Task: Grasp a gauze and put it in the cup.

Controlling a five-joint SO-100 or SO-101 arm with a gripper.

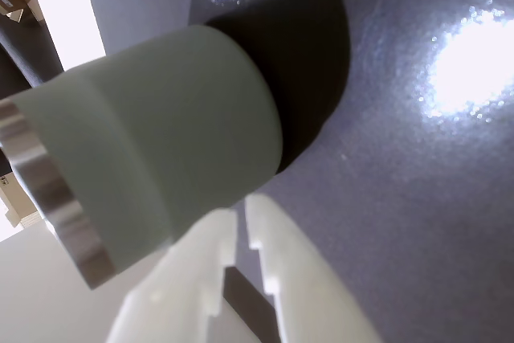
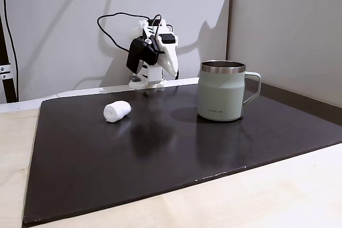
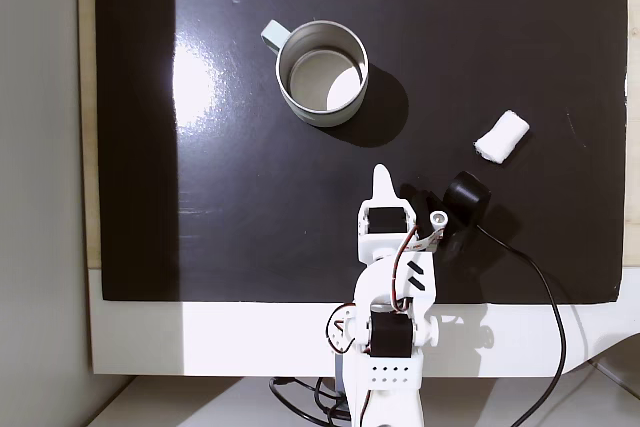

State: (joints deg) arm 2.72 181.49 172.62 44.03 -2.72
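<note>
Holding nothing, pincer (image 1: 241,218) nearly closed beside cup (image 1: 161,150)

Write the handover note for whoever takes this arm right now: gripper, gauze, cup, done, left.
Gripper: jaws nearly together in the wrist view, holding nothing, arm folded back near its base.
Gauze: lying on the black mat, apart from the mug, left of it in a fixed view.
Cup: upright on the mat, nothing visible inside from above.
Done: nothing yet.
Left: reach the gauze, grasp it, carry it over the cup, drop it in.
</note>
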